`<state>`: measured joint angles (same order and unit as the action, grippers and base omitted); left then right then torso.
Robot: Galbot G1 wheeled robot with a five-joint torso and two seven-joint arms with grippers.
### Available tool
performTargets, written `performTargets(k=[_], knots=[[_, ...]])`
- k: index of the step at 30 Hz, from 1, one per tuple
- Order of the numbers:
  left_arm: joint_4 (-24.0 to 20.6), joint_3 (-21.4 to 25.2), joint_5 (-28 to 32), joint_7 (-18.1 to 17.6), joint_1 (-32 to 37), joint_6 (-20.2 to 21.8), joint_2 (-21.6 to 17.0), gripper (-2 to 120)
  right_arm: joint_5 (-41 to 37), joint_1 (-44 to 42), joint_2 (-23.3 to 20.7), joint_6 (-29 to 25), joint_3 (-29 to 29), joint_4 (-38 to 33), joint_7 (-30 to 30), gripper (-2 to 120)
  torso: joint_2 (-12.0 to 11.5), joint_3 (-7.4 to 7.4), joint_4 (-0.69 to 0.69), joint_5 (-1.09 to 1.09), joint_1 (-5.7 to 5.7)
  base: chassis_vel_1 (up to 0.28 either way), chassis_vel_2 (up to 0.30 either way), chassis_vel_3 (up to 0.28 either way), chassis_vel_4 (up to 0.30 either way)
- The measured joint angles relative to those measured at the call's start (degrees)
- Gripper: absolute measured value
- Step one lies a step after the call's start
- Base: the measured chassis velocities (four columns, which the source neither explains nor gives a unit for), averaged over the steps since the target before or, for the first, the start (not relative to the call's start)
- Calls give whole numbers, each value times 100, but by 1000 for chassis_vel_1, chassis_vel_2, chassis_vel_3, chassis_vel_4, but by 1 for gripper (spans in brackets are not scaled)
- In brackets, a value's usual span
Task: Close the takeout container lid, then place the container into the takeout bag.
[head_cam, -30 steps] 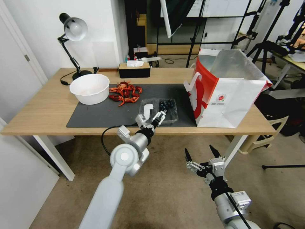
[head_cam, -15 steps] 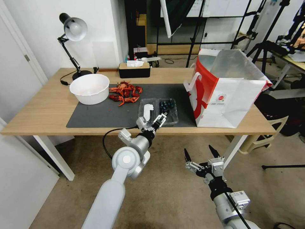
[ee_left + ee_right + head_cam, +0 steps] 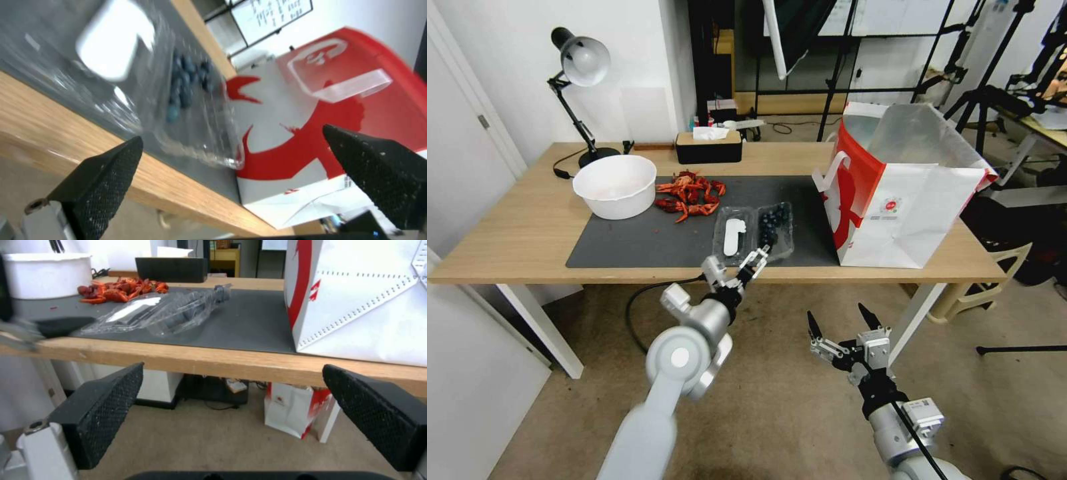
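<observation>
Clear plastic takeout container [image 3: 754,231] lies open at centre frame on the dark mat [image 3: 627,240] in head view, labelled lid [image 3: 731,237] left of the berries, takeout bag [image 3: 904,187] standing right of it. Left gripper [image 3: 737,267] sits just below it at the table edge, jaws wide, empty. Right gripper [image 3: 837,327] lower right, spread wide.
Left wrist: container [image 3: 178,100] centre-left, bag [image 3: 338,110] right.
Right wrist: container [image 3: 164,311] upper left, bag [image 3: 365,300] upper right.

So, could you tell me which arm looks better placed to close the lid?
Probably the left: its open pincer sits at the table edge just in front of the open takeout container, while the right pincer is farther off, short of the table's front edge.
</observation>
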<state>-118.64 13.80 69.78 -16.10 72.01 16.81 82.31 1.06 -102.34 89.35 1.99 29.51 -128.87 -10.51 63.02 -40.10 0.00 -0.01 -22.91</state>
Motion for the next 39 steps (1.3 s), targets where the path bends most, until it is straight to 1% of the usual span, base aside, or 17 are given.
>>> performTargets(k=[2,4,5,6,7,8,9,10,12,13,14,15,16,20,23,25,39], knots=[[-125,53,-239,110,126,-42,-72,100,-8,0,-3,-5,1,3,0,100,0,0,0,0,0,0,0,0,0],[-308,175,-1255,548,428,-294,-232,100,-18,1,-6,-17,-4,4,-1,100,0,0,-1,0,0,0,0,0,0],[-308,175,-1255,548,428,-294,-232,100,-18,1,-6,-17,-4,4,-1,100,0,0,-1,0,0,0,0,0,0],[-373,235,-1847,844,614,-467,-306,100,-21,2,-7,-22,-13,4,-2,100,0,0,0,-1,0,0,0,0,0],[-403,268,-2165,974,713,-567,-340,100,-22,2,-8,-26,-16,4,-2,100,0,0,0,0,0,0,0,0,0],[-444,346,-2958,1235,947,-868,-414,100,-24,2,-11,-34,-19,2,-1,100,0,0,-1,0,0,0,0,0,0],[-444,346,-2958,1235,947,-868,-414,100,-24,2,-11,-34,-19,2,-1,100,0,0,-1,0,0,0,0,0,0],[-443,428,-3795,1473,1206,-1281,-473,100,-23,1,-16,-36,-19,-3,-1,100,0,0,0,0,0,0,0,0,0],[-387,568,-4974,1745,1599,-1920,-517,100,13,0,-17,-51,-19,-6,-2,100,0,0,0,0,0,0,0,0,0],[-387,568,-4974,1745,1599,-1920,-517,100,13,0,-17,-51,-19,-6,-2,100,0,0,0,0,0,0,0,0,0],[-359,624,-5307,1796,1721,-2104,-521,100,24,-2,-15,-59,-18,-8,-1,100,0,0,0,0,0,0,0,0,0],[-351,638,-5379,1805,1748,-2147,-521,100,28,-3,-13,-63,-18,-10,-1,100,0,0,0,0,0,0,0,0,0],[-263,758,-5862,1834,1959,-2481,-514,100,40,-20,5,-86,-13,-22,0,100,0,0,0,1,0,0,0,0,0],[-101,1008,-6240,1899,2127,-2732,-484,100,42,-58,45,-148,37,-48,1,100,1,0,-3,-1,0,0,0,0,0],[-58,1185,-6277,2038,2249,-2735,-469,100,21,-60,44,-165,62,-56,-2,100,1,-1,0,0,0,0,0,0,0],[-18,1409,-6294,2311,2375,-2733,-446,100,0,-59,35,-169,109,-47,-21,100,1,0,0,0,0,0,0,0,0],[-50,1386,-6332,2385,2399,-2754,-358,100,-10,-36,24,-124,162,-20,-64,100,1,0,-1,1,0,0,0,0,0]])
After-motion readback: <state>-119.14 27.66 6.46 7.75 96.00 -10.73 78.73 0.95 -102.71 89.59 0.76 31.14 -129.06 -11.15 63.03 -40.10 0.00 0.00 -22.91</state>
